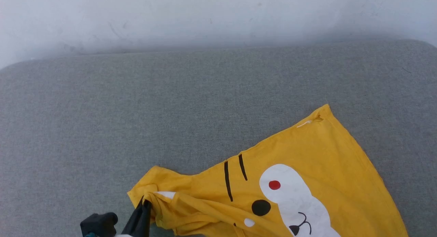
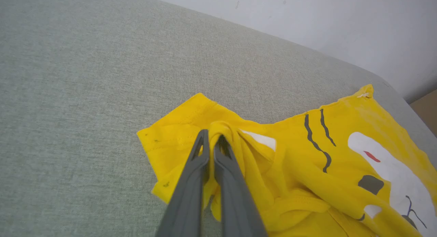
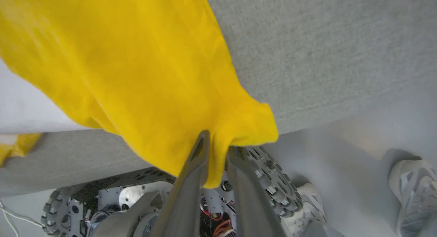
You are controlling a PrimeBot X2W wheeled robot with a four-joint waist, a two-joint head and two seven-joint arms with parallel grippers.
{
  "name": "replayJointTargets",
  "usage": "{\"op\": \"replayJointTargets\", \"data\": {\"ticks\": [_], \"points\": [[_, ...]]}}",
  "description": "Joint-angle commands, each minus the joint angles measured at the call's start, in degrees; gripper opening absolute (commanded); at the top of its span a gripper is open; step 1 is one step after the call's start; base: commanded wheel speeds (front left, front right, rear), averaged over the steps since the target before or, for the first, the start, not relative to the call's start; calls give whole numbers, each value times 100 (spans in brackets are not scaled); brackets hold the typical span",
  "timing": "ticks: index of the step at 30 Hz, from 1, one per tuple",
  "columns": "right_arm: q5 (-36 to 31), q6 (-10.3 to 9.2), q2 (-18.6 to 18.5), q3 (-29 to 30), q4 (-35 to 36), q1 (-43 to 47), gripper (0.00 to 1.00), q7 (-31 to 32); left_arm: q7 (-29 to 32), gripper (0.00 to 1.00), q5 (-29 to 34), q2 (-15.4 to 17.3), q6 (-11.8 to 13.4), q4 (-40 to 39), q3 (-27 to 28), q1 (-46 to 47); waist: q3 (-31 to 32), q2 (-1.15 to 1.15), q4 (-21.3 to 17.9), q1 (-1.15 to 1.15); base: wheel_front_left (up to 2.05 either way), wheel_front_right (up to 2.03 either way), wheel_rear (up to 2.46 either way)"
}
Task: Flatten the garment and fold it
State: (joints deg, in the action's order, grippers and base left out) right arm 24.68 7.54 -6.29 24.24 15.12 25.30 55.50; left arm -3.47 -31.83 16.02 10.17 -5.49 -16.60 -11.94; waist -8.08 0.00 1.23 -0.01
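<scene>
Garment (image 1: 307,144): bunched sleeve fold pinched in the closed left hand (image 2: 212,136); hem corner loose between the right hand's (image 3: 218,141) opening fingers, past the table edge. Rest lies print-up, wrinkled, on grey cloth-covered table (image 1: 136,110).

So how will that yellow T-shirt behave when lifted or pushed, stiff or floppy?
Probably floppy: the T-shirt bunches into folds where the left gripper pinches it. Likely light, since a corner drapes between the right gripper's fingers in soft folds. Pushed, it would probably wrinkle on the textured grey upholstery rather than slide.
</scene>
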Motion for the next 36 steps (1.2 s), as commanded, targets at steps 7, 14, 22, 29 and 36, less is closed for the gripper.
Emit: {"op": "replayJointTargets", "data": {"ticks": [7, 14, 22, 29, 36], "points": [[377, -5, 61, 285, 147, -1095, 100, -1891, 18, 0, -46, 12, 4, -2, -10, 50, -123, 0, 37, 1, 0, 0, 0], [83, -5, -533, -439, -1104, -2976, 100, -3151, -28, 0, -7, -60, -50, -76, -103, 330, -555, 0, 220, 1, 0, 0, 0], [139, -5, -1327, -2058, -3046, -5035, 100, -2187, -113, 0, 22, -203, -251, -11, -302, 819, -1094, 0, 662, 1, 0, 0, 0], [404, -5, -1672, -3170, -4123, -5888, 100, -1038, -250, 0, 0, -339, -379, 195, -405, 1084, -1320, 0, 907, 1, 0, 0, 0], [644, -5, -1739, -3803, -4726, -5832, 0, 301, -320, 0, -30, -353, -399, 355, -410, 1102, -1225, 0, 934, 1, 0, 0, 0]]}}
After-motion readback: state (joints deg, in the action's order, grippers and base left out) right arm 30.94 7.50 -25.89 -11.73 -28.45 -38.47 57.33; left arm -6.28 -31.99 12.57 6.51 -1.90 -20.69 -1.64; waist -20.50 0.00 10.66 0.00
